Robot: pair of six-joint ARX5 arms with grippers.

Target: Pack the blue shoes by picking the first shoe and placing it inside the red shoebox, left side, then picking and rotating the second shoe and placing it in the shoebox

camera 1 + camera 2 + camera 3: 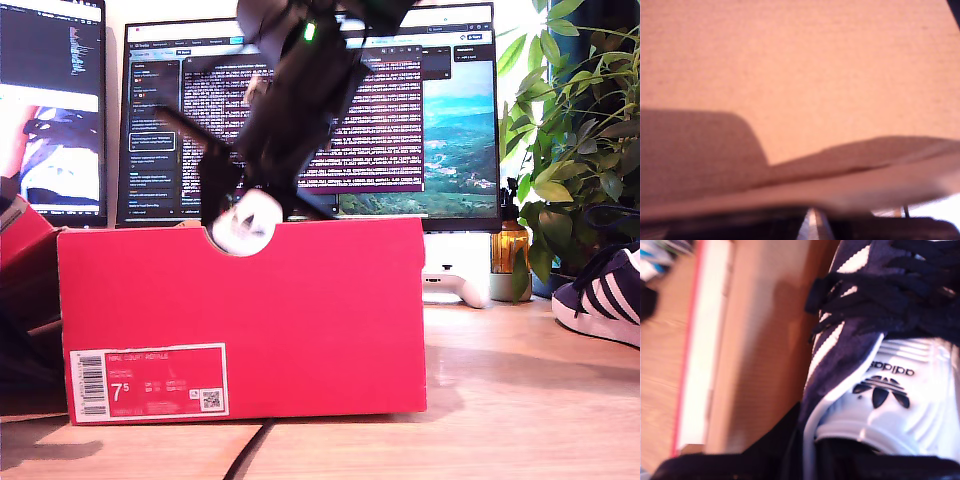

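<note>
One red box [300,310] stands on the wooden table [520,400], its barcode label marked 7.5 facing the exterior camera. Two blue shoes show. The first shoe [880,355] is inside the box: my second wrist view looks down on its dark laces and white tongue with the black trefoil logo, brown cardboard wall just beside it. A white part of it [245,222] shows through the half-round notch in the box's top edge. The second shoe [605,295] lies on the table at the exterior view's right, well apart from the box, three white stripes showing.

An arm [290,110] reaches down into the box from above, blurred. Whether my second gripper clasps the shoe or has let go I cannot tell; its jaws are hidden. My first wrist view shows only blurred brown cardboard very close, and I cannot tell my first gripper's state either.
</note>
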